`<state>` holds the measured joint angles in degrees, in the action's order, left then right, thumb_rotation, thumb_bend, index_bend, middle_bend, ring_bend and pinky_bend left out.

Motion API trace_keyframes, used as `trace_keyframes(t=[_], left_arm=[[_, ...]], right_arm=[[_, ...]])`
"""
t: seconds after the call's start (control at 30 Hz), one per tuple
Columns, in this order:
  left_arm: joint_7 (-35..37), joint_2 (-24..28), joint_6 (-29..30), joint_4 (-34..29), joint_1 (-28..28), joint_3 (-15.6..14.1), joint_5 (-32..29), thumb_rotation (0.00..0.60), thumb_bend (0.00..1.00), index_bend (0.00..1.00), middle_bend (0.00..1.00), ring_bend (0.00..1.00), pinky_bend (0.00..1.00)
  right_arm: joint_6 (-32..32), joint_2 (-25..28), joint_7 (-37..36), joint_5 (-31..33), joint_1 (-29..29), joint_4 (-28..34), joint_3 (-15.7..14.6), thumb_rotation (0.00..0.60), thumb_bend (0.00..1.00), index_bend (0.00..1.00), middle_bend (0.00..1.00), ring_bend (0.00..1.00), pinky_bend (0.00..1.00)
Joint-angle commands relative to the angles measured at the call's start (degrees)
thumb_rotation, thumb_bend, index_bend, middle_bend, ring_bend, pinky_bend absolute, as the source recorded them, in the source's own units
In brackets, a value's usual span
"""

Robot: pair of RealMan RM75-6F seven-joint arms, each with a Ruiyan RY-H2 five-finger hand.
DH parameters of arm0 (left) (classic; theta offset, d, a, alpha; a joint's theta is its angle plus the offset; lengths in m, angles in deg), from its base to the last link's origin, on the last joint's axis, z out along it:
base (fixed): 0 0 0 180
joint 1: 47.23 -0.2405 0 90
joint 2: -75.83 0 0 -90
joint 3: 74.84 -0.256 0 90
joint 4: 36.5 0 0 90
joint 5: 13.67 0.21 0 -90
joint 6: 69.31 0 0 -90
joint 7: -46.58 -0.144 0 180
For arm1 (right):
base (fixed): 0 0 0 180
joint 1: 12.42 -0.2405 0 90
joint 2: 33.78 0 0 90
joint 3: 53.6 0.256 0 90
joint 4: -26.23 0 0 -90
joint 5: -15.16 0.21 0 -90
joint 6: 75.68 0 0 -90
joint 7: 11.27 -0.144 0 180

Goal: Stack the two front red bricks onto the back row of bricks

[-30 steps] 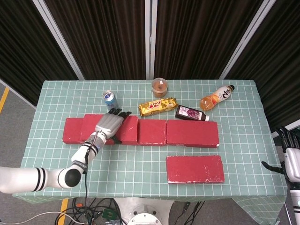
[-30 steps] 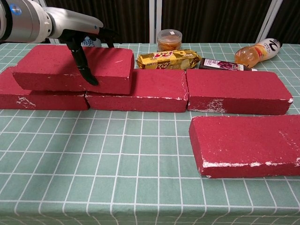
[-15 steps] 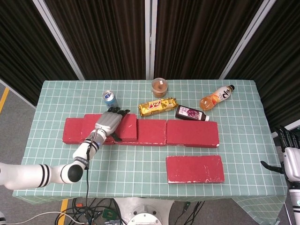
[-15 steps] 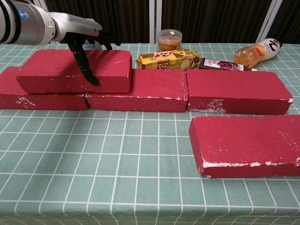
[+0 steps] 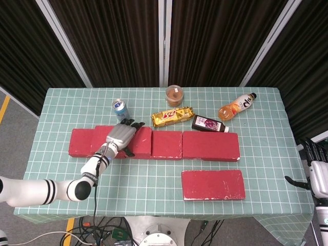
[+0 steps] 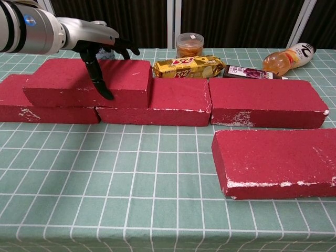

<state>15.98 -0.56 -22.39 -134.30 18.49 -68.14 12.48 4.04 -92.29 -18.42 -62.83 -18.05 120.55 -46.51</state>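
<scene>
**Red brick held on the back row, second red brick on the table in front**

One red brick (image 6: 89, 81) lies on top of the back row of bricks (image 6: 210, 102), straddling the seam between the row's left and middle bricks. The left hand (image 5: 119, 136) grips this stacked brick: its palm is raised above the top face, its fingers (image 5: 134, 124) reach over the far edge, and its thumb (image 6: 98, 81) runs down the front face in the chest view. The other front red brick (image 5: 212, 184) lies flat on the green checked tablecloth (image 5: 154, 179), just in front of the right end of the row and apart from it.

Behind the row stand and lie several containers. A blue drink can (image 5: 119, 108) stands upright just behind the stacked brick, beside the fingertips. A clear lidded cup (image 6: 189, 44) holding something brown stands near the table's far edge. A yellow snack packet (image 5: 172, 116) lies behind the middle brick, and a dark bottle with a white cap (image 5: 209, 124) lies next to it. An orange juice bottle (image 5: 237, 106) lies on its side to the right.

The right hand (image 5: 319, 174) hangs off the table's right edge, holding nothing; its fingers are straight and open.
</scene>
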Motion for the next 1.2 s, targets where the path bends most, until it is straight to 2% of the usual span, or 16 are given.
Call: trace_keyframes(t=[0.03,0.53,1.2], left_arm=[[0.6,-0.1,-0.1,0.2,0.0,0.0,-0.1,0.6,0.0,0.0,0.31,0.0,0.0],[1.2,-0.3,0.1,0.5,0.5,-1.3,0.7,0.6,0.0,0.0,0.27,0.0,0.0],[2.4,0.6,-0.2,0.0,0.8,-1.9,2.1,0.6,0.0,0.0,0.27,0.0,0.0]], right_arm=[[0.0,0.0,-0.1,0.0,0.0,-0.1,0.0,0.6,0.0,0.0,0.0,0.0,0.0],[-0.5,-0.3,0.3,0.2,-0.1,-0.2,-0.1,0.6,0.0,0.0,0.0,0.0,0.0],[-0.9,-0.3,0.3,0.5,-0.2,-0.2,-0.1,0.6,0.0,0.0,0.0,0.0,0.0]])
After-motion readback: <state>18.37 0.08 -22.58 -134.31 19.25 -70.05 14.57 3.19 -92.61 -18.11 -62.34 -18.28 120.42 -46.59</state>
